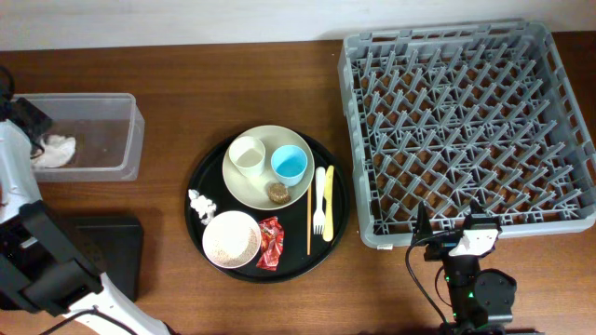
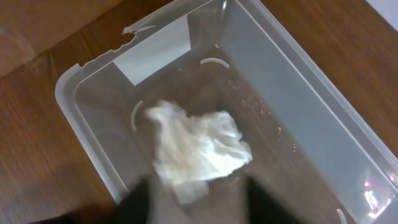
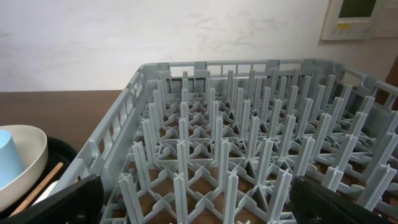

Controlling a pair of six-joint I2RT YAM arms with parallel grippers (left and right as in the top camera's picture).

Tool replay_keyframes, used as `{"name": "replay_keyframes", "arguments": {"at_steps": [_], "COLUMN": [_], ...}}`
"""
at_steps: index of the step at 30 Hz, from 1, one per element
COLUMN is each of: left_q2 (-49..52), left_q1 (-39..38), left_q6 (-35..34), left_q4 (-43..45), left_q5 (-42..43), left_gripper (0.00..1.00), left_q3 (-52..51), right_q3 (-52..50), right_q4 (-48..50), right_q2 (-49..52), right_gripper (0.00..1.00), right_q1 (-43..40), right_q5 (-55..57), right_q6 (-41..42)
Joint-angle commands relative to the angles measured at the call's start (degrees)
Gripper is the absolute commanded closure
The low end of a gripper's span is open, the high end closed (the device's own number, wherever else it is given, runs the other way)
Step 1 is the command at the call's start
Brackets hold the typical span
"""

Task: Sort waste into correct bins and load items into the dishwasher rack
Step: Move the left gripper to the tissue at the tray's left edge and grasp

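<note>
One napkin [image 2: 199, 149] is in the clear tub [image 2: 81, 99], beneath the spread left tool [image 2: 199, 200]. The right tool [image 3: 193, 200] is spread too. The rack [image 1: 466, 130] is empty, and the dishes [image 1: 270, 167] wait.

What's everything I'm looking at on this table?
dishwasher rack: one, grey, right side.
round tray: one, black, centre.
plate: one, cream, on round tray.
white cup: one, white, on plate.
blue cup: one, light blue, on plate.
brown lump: one, brown, on plate.
pink bowl: one, pink, tray front, holding rice.
red wrapper: one, red, beside bowl.
napkins: two, white, one on round tray, one in tub.
fork: one, white, tray's right.
knife: one, yellow, beside fork.
wooden stick: one, tan, between plate and fork.
clear tub: one, clear, far left.
shallow tray: one, black, front left.
left gripper: one, black, open above tub.
right gripper: one, black, open at rack's front edge.
</note>
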Motion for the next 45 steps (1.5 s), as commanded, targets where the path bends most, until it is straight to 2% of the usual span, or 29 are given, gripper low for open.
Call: {"name": "replay_keyframes", "arguments": {"at_steps": [1,3,5,6,9,10,12,14,15,20,23,28,40,45], "left_q2": [0.85,0.46,-1.6,-3.08,-11.61,-13.64,-15.5,-15.32,-15.32,-15.32,-15.32,-15.32,-15.28,-15.28], "left_q1": [0.13,-0.11,-0.55,-1.29,-6.21,-7.85,-13.05,-19.69,-21.16,-28.94,-30.73,-34.03,-34.12,-34.12], "left_q6": [0.07,0.07,0.02,-0.55,-2.78,-2.78,-2.78,-2.75,-2.75,-2.8,-3.02,-3.02,-3.02,-2.99], "left_q4": [0.09,0.24,0.28,0.15,-3.45,-8.33,-24.72,-32.79,-33.0,-26.82,-23.82,-18.58,-7.96,-7.54], "left_q5": [0.44,2.56,15.63,18.21,15.43,15.45,15.41,15.43,15.39,14.95,14.12,13.92,13.92,13.92], "left_gripper": [0.31,0.31,0.32,0.33,0.37,0.37,0.37,0.37,0.36,0.37,0.44,0.44,0.44,0.51], "left_q3": [0.59,0.79,1.77,2.12,2.47,2.47,2.45,-1.57,-3.34,-20.33,-25.51,-31.43,-39.95,-40.28], "right_q3": [-0.26,-0.26,-0.26,-0.26,-0.26,-0.26,-0.26,-0.26,-0.26,-0.26,-0.26,-0.26,-0.26,-0.26], "right_q4": [-0.33,-0.33,-0.33,-0.33,-0.33,-0.33,-0.33,-0.33,-0.33,-0.33,-0.33,-0.33,-0.33,-0.33], "right_q2": [-0.39,-0.39,-0.39,-0.39,-0.39,-0.39,-0.39,-0.39,-0.39,-0.39,-0.39,-0.39,-0.39,-0.39], "right_gripper": [0.02,0.02,0.02,0.02,0.02,0.02,0.02,0.02,0.02,0.02,0.02,0.01,0.01,0.02], "right_q1": [0.35,0.35,0.35,0.35,0.35,0.35,0.35,0.35,0.35,0.35,0.35,0.35,0.35,0.35], "right_q5": [0.66,0.66,0.66,0.66,0.66,0.66,0.66,0.66,0.66,0.66,0.66,0.66,0.66,0.66], "right_q6": [0.48,0.48,0.48,0.48,0.48,0.48,0.48,0.48,0.48,0.48,0.46,0.48,0.48,0.48]}}
